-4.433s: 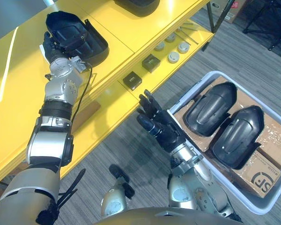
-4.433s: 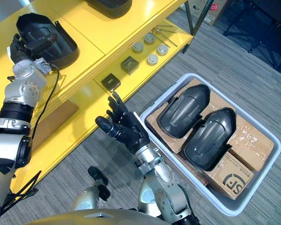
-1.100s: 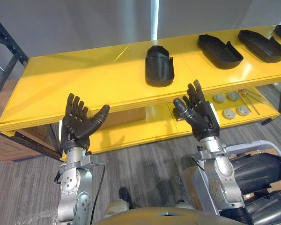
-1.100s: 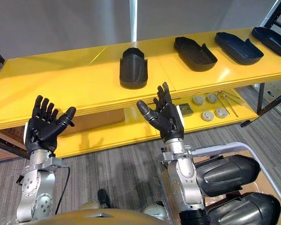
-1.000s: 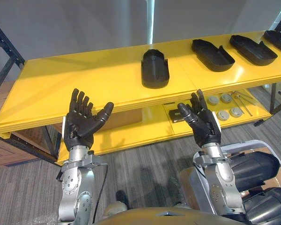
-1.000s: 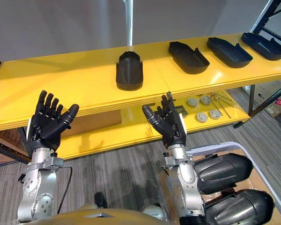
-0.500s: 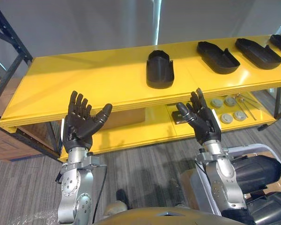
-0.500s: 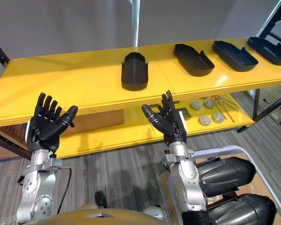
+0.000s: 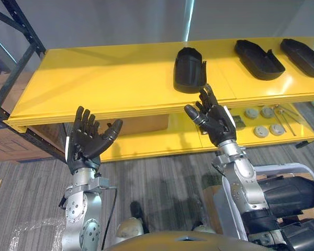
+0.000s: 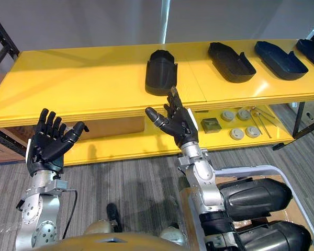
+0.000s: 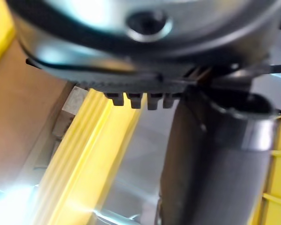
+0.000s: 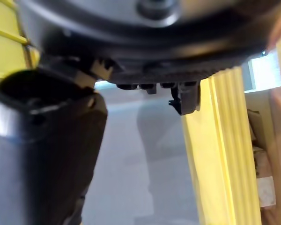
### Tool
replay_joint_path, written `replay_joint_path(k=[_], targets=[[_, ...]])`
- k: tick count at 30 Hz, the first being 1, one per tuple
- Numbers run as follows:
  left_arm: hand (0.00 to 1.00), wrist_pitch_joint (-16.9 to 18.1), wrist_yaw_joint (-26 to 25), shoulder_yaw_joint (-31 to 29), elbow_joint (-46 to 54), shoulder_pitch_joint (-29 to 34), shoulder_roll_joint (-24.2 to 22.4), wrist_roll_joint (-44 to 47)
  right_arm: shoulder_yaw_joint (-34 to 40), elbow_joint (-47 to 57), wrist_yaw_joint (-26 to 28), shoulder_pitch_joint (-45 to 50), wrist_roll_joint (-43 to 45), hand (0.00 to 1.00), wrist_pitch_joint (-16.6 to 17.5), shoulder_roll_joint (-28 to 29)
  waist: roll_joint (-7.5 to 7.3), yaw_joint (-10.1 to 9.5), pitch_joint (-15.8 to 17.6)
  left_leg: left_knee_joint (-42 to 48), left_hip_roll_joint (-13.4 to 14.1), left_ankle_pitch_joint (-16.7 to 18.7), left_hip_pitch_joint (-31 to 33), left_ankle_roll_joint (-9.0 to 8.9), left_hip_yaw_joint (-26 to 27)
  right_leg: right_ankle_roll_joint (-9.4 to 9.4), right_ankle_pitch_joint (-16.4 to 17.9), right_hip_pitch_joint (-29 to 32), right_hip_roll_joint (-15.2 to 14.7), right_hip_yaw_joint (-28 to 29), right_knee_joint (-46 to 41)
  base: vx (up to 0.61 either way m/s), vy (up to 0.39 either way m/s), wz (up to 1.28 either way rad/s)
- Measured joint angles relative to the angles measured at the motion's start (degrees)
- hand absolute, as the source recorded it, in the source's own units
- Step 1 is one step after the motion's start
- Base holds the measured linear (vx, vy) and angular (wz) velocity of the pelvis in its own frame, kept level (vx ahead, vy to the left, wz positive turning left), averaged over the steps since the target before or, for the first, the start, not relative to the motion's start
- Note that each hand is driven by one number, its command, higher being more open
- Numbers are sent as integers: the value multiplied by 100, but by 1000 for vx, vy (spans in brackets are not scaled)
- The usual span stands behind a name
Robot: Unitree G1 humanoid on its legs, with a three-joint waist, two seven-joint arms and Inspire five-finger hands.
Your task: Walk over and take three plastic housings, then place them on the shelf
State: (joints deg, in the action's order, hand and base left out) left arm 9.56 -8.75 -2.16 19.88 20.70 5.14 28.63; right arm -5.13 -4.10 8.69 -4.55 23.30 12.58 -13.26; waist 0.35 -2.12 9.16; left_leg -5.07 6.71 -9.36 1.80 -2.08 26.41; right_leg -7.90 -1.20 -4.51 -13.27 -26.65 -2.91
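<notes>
While your left hand [image 9: 87, 144] and right hand [image 9: 215, 123] hover empty, fingers spread wide, in front of the yellow shelf [image 9: 110, 83], black housings [image 9: 190, 69] already sit on top from twelve to two o'clock. More lie in the grey bin [image 10: 240, 168] at five. You look between trips, so your next move is probably a reach up with your right hand toward the housings on top.
</notes>
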Motion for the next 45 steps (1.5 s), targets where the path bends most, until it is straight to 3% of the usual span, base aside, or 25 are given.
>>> replay_joint_path(k=[6,16,30,39,45], targets=[[100,-98,-14,137,-59,-16,2,1,1,-490,-35,-453,-51,100,-88,-42,103,-67,131,1,-1,-5,84,-2,-40,9,13,68,-16,-44,-55,8,15,3],[100,-112,-117,183,-166,-105,50,3,139,-1174,-68,-1495,-44,100,-92,-269,232,-105,486,16,-37,-83,208,15,-189,36,372,384,-213,-139,-783,-11,12,9],[100,-121,-121,196,-203,-323,77,9,533,-1764,-206,-2415,415,100,-225,-744,438,-168,652,21,-44,-191,340,10,-286,71,685,737,-369,-141,-1433,-5,-5,3],[100,-219,-231,246,-262,-341,172,17,734,-2462,-456,-2996,415,100,-230,-1011,481,-198,767,23,-26,-252,377,26,-300,109,758,836,-398,-133,-1614,0,-3,0],[100,-222,-236,322,-270,-318,173,28,790,-2080,-195,-2868,866,100,-241,-1131,544,-209,820,25,-10,-257,365,22,-294,110,760,835,-377,-115,-1606,3,-5,-1]])
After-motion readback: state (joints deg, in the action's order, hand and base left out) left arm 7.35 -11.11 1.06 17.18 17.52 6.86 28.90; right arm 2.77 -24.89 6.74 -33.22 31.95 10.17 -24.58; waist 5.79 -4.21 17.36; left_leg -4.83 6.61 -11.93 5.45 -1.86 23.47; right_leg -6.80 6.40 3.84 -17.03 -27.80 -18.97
